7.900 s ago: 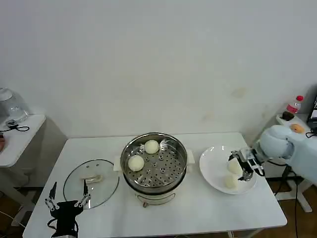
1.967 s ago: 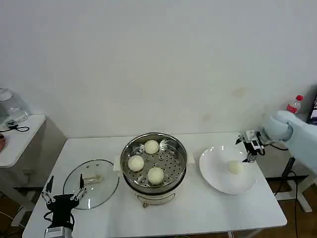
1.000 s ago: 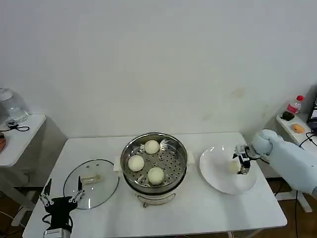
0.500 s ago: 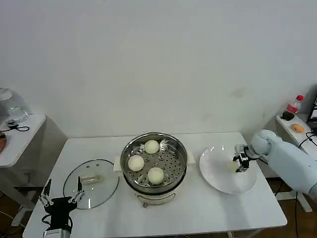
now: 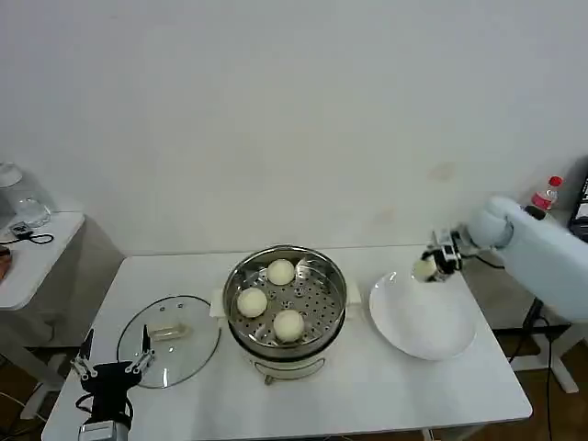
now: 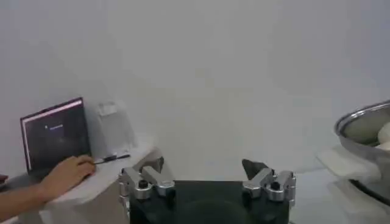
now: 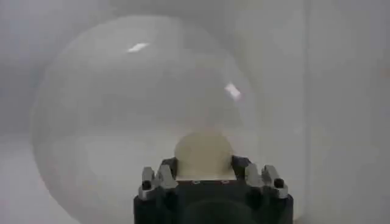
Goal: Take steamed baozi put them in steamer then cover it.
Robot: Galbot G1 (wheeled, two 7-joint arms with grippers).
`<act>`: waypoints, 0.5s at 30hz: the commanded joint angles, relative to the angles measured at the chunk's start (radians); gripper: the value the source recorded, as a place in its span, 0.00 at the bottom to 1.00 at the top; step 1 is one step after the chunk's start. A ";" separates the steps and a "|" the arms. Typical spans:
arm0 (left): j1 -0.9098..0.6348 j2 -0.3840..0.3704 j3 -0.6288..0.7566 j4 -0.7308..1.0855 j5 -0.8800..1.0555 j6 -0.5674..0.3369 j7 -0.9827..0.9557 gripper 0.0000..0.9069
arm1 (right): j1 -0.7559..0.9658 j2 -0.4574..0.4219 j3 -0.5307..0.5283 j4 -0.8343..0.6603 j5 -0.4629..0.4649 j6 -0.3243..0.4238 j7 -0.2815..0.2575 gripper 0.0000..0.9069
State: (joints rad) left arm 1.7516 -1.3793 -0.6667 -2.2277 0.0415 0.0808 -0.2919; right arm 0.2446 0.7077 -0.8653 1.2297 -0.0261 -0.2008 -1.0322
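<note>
Head view: we see the right gripper lifted over the plate's 12 o'clock rim, jaws closed on the last baozi, clear to cross to the steamer holding three. The cover lies flat at the steamer's 9 o'clock, handle up, left gripper wide near it.

Right wrist view: the round bun has no long axis.

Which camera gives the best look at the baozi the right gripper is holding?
The right wrist view: the baozi sits large between the right gripper's fingers. The head view shows it small above the plate's edge.
</note>
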 commanded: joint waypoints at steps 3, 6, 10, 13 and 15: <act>-0.006 0.001 0.001 -0.002 -0.001 0.002 0.000 1.00 | 0.420 0.144 -0.287 0.227 0.329 -0.143 0.048 0.69; -0.005 0.001 0.000 -0.002 0.000 0.001 0.000 1.00 | 0.438 0.193 -0.314 0.278 0.406 -0.203 0.086 0.69; -0.005 0.001 -0.002 -0.004 -0.001 0.001 -0.001 1.00 | 0.440 0.268 -0.344 0.324 0.511 -0.273 0.138 0.70; -0.005 -0.002 -0.005 -0.008 0.000 0.001 -0.002 1.00 | 0.426 0.320 -0.369 0.350 0.588 -0.328 0.187 0.70; -0.005 -0.005 -0.006 -0.012 0.001 0.001 -0.002 1.00 | 0.414 0.337 -0.380 0.356 0.619 -0.356 0.211 0.70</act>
State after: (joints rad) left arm 1.7470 -1.3808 -0.6710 -2.2347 0.0413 0.0820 -0.2932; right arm 0.5704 0.8984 -1.1310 1.4708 0.3397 -0.3978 -0.9293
